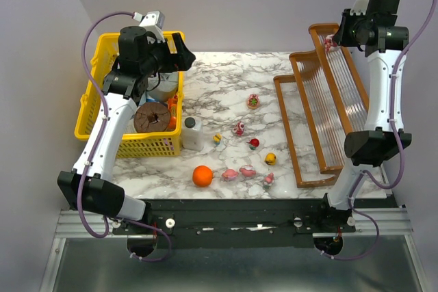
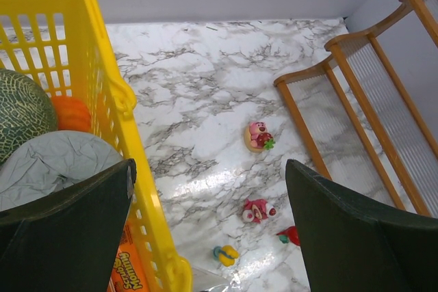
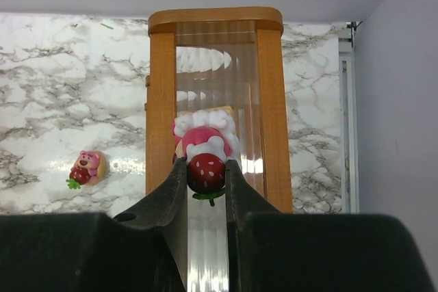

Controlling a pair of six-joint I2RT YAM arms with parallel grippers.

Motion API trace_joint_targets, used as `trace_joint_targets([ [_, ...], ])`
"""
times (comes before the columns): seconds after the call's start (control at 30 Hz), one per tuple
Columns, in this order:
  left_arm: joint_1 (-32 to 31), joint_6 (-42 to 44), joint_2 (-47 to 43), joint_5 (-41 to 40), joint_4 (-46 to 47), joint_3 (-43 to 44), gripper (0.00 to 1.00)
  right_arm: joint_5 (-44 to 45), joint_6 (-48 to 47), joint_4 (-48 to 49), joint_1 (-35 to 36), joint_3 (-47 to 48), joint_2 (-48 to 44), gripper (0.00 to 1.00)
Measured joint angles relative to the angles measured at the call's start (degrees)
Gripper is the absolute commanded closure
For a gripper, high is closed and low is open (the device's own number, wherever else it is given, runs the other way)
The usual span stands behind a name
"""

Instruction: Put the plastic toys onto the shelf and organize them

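My right gripper (image 3: 206, 169) is shut on a pink and white toy with a red strawberry (image 3: 204, 138), held over the far end of the top tier of the wooden shelf (image 3: 161, 100). From above, that gripper (image 1: 333, 41) is at the shelf's (image 1: 321, 121) back corner. Whether the toy touches the rods I cannot tell. Several small toys lie on the marble, among them a pink one on a disc (image 1: 253, 101), a pink one (image 1: 239, 128) and a yellow one (image 1: 271, 158). My left gripper (image 2: 211, 169) hangs open and empty above the basket's right rim.
A yellow basket (image 1: 92, 100) with a melon, a brown disc and other items stands at the left. A white bottle (image 1: 192, 133) stands by its right wall, and an orange ball (image 1: 202, 176) lies near the front edge. Grey walls close in both sides.
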Motion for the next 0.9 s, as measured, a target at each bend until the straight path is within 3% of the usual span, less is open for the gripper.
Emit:
trace_joint_targets([
  [0.27, 0.00, 0.04, 0.00, -0.02, -0.13, 0.11, 0.01, 0.33, 0.70, 1.33, 0.00, 0.04, 0.59, 0.52],
  [0.47, 0.00, 0.11, 0.00, -0.02, -0.31, 0.11, 0.01, 0.55, 1.18, 1.36, 0.00, 0.04, 0.66, 0.45],
  [0.9, 0.00, 0.20, -0.63, -0.42, -0.61, 0.02, 0.01, -1.66, 3.28, 2.58, 0.00, -0.94, -1.40, 0.17],
])
